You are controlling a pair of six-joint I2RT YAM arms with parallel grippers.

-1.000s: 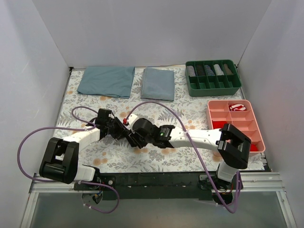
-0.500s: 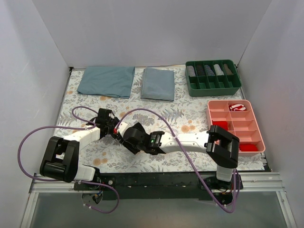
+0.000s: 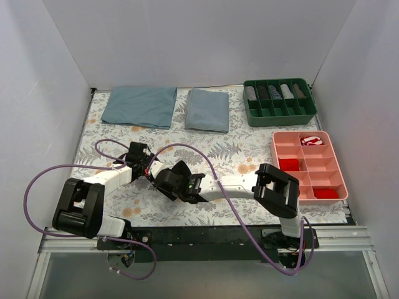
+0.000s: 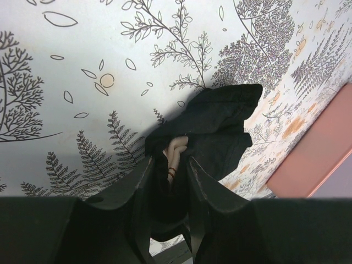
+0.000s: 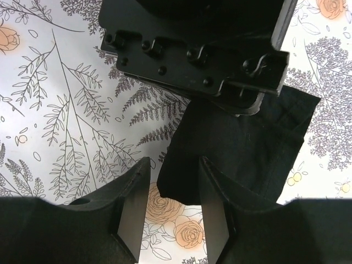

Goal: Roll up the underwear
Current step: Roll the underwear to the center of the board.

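The underwear is a crumpled black bundle of soft fabric, partly folded over itself on the floral desk. A strip of its beige waistband shows in a fold pinched by the left claw. One flatter corner lies between the right claw's fingers.

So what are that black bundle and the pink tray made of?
The underwear looks like soft matte fabric: it creases and bunches, with a beige, probably elastic, strip inside. The pink tray looks like moulded plastic, with smooth, straight, thin dividers.

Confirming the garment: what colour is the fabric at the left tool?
Black underwear, beige band peeking out; clearest in left wrist view.
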